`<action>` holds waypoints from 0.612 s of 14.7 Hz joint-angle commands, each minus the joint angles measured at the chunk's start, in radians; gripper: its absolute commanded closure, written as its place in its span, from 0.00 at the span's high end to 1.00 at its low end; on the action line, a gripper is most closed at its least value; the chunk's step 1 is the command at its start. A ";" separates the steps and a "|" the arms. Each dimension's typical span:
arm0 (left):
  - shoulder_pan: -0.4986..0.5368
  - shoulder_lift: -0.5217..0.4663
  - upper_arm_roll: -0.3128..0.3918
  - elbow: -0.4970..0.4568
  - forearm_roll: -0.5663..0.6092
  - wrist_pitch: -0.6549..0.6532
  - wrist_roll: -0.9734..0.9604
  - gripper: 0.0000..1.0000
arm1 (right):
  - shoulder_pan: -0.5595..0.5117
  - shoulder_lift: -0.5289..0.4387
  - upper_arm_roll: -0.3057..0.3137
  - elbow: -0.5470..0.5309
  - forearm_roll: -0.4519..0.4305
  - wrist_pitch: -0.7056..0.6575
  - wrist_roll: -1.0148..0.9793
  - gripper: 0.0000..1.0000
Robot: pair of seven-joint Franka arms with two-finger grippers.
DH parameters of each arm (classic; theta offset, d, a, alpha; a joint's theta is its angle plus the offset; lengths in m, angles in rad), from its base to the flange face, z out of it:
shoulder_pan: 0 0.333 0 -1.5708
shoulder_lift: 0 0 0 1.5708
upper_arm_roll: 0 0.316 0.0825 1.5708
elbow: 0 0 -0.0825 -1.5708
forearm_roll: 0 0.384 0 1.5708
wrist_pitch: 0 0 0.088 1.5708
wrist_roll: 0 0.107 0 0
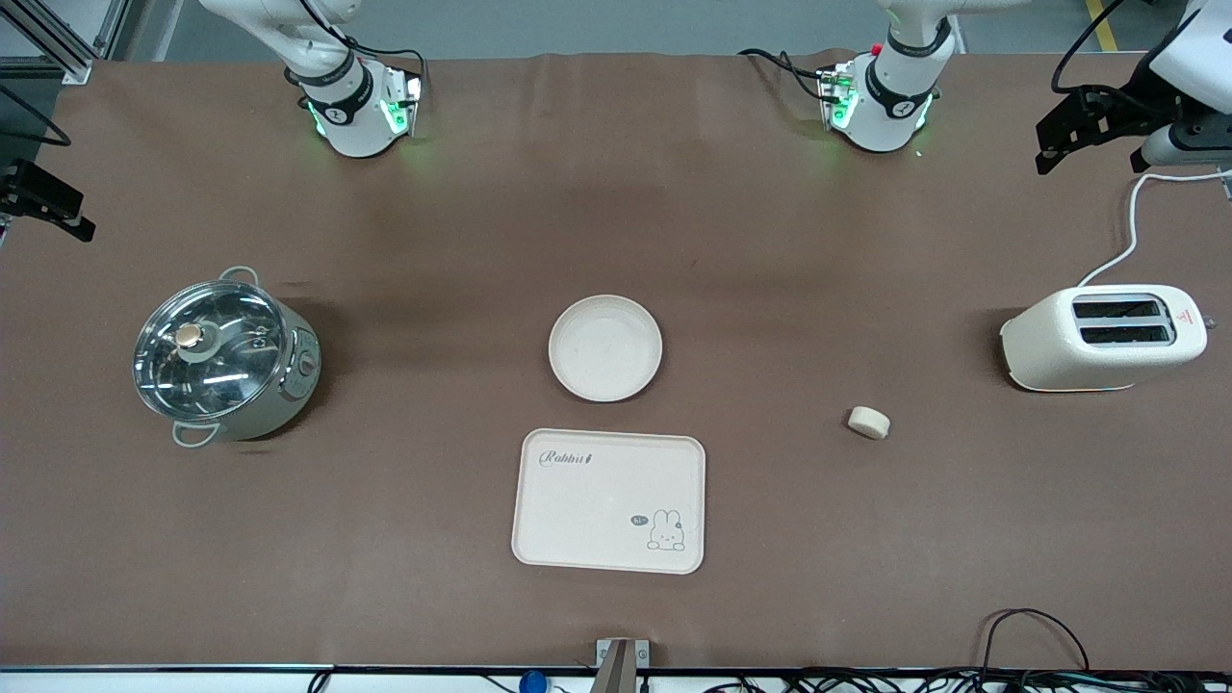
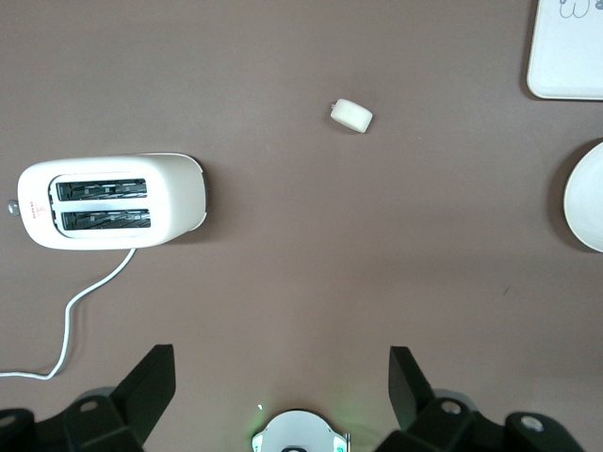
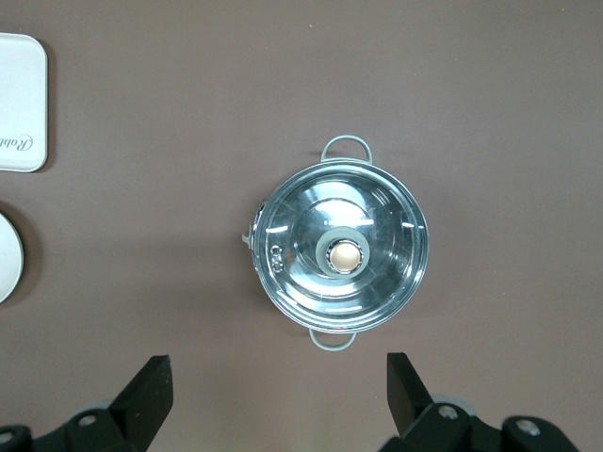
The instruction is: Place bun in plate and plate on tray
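Note:
The bun (image 1: 869, 422) lies on the bare table toward the left arm's end, between the toaster and the tray; it also shows in the left wrist view (image 2: 351, 115). The plate (image 1: 604, 347) is empty at mid-table, its edge showing in both wrist views (image 2: 589, 198) (image 3: 8, 256). The tray (image 1: 609, 500) lies empty, nearer the front camera than the plate. My left gripper (image 1: 1059, 135) (image 2: 281, 377) hangs open and empty, high over the table near the toaster. My right gripper (image 1: 58, 207) (image 3: 278, 381) hangs open and empty, high over the table beside the pot.
A lidded steel pot (image 1: 226, 356) (image 3: 344, 254) stands toward the right arm's end. A white toaster (image 1: 1102, 337) (image 2: 113, 201) with a cord stands toward the left arm's end. Cables lie along the table's front edge.

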 commanded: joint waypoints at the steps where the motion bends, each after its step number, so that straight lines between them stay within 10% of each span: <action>1: -0.001 0.016 0.003 0.031 -0.015 -0.007 0.015 1.00 | 0.001 -0.002 0.001 0.009 0.005 -0.013 0.001 1.00; 9: -0.001 0.289 -0.008 -0.004 -0.003 0.270 -0.024 1.00 | 0.014 0.053 -0.002 0.012 0.061 0.012 0.001 1.00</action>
